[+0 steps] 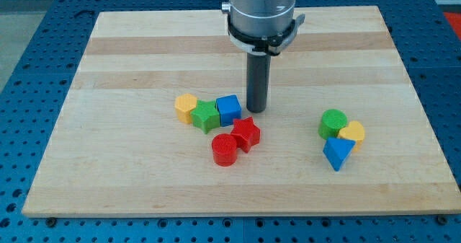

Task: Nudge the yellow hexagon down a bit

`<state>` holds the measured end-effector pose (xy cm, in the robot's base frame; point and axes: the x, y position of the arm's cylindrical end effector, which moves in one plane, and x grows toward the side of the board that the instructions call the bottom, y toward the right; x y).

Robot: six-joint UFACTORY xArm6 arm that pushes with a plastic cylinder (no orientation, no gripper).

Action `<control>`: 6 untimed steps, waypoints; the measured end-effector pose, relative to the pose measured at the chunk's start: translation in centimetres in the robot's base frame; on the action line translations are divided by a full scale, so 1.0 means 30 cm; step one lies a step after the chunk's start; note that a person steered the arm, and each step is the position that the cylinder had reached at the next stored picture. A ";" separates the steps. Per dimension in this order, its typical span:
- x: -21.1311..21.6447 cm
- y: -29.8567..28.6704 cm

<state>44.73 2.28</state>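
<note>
The yellow hexagon [186,107] lies left of the board's middle, at the left end of a cluster. It touches a green star [206,117], which sits against a blue cube [229,109]. My tip [256,110] rests on the board just right of the blue cube, well right of the yellow hexagon and not touching it. A red star [246,133] and a red cylinder [225,149] lie just below the cube.
At the view's right, a green cylinder [333,122], a yellow heart-like block [353,133] and a blue triangle [337,153] sit close together. The wooden board [144,48] lies on a blue perforated table.
</note>
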 end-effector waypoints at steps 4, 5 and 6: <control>-0.128 -0.275; -0.038 -0.469; 0.084 -0.539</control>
